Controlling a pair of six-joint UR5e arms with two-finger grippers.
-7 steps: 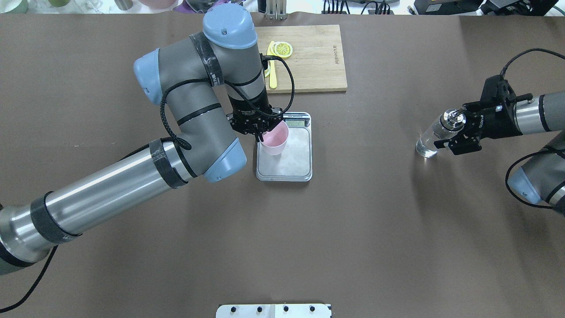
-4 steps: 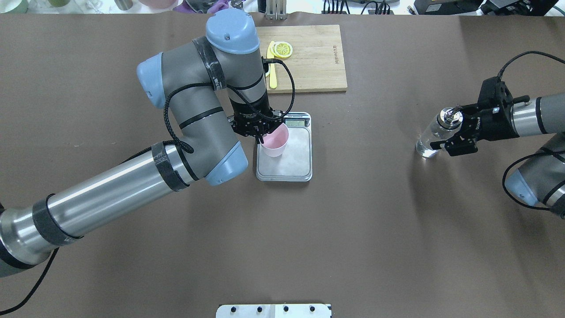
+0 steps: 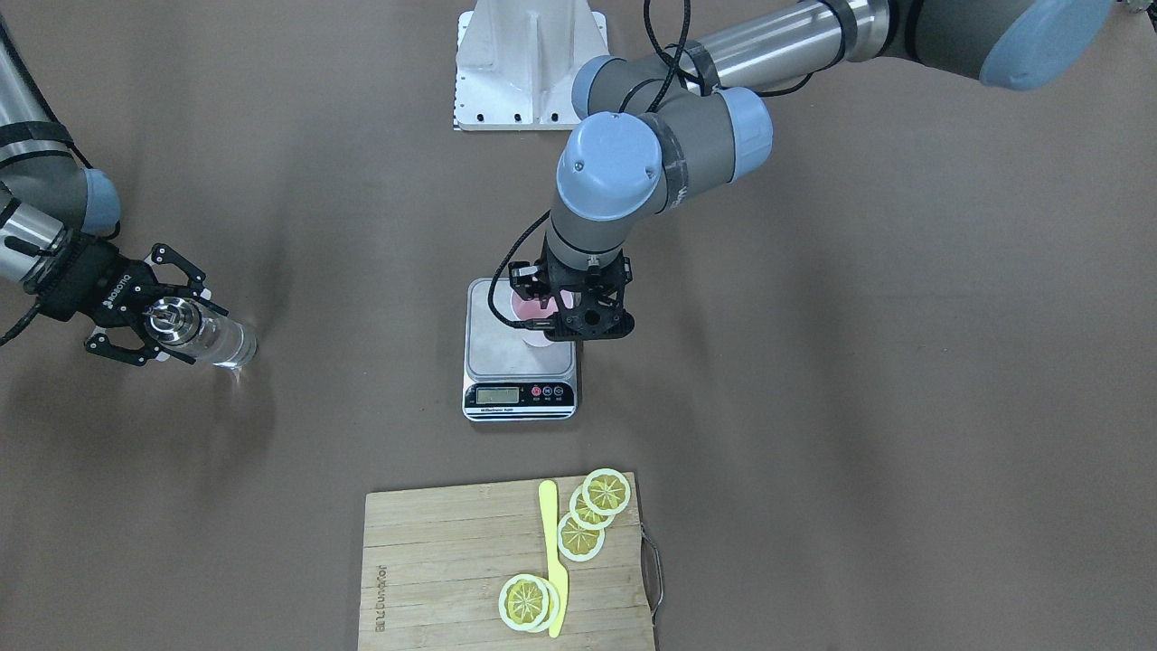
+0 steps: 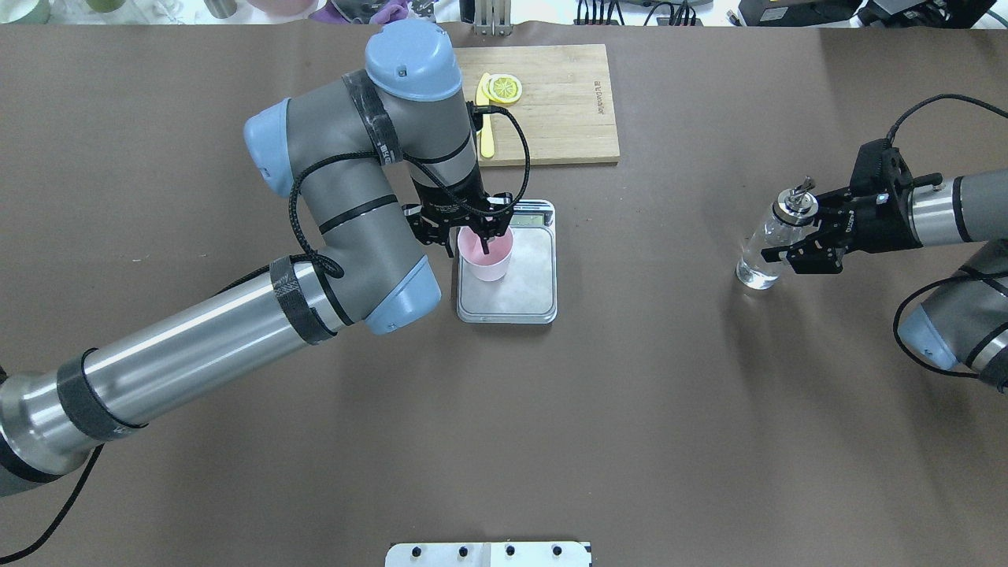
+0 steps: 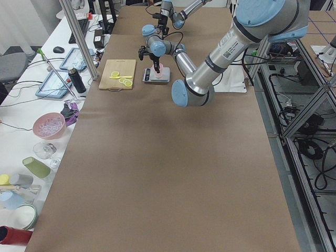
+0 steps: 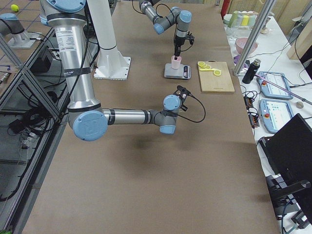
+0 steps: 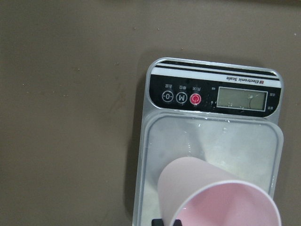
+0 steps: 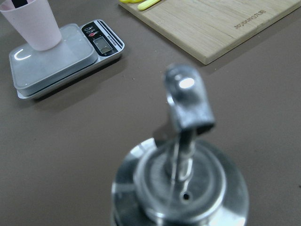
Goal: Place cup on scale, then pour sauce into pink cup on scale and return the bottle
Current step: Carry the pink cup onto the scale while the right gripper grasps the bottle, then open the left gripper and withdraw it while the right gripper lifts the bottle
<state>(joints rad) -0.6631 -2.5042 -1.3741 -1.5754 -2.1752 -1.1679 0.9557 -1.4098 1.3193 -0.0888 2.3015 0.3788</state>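
The pale pink cup (image 4: 494,261) stands upright on the left part of the scale's (image 4: 526,293) silver platform, and it also shows in the left wrist view (image 7: 221,197). My left gripper (image 4: 469,244) hangs straight down over it and is open. One finger is inside the cup and the other is outside its left wall. The clear bottle (image 4: 760,256) with the metal pourer stands upright on the table at the right. My right gripper (image 4: 787,236) reaches in sideways and is shut on its upper part. The cap (image 8: 181,188) fills the right wrist view. The sauce is hardly visible.
A wooden cutting board (image 4: 567,102) lies behind the scale with lemon slices (image 4: 504,88) and a yellow knife (image 4: 487,138) on it. A white base plate (image 4: 488,554) sits at the table's near edge. Brown table surface lies between the scale and the bottle.
The cup stayed upright on the scale, and the left fingers spread apart. The bottle stayed upright on the table, and my right gripper closed on it.
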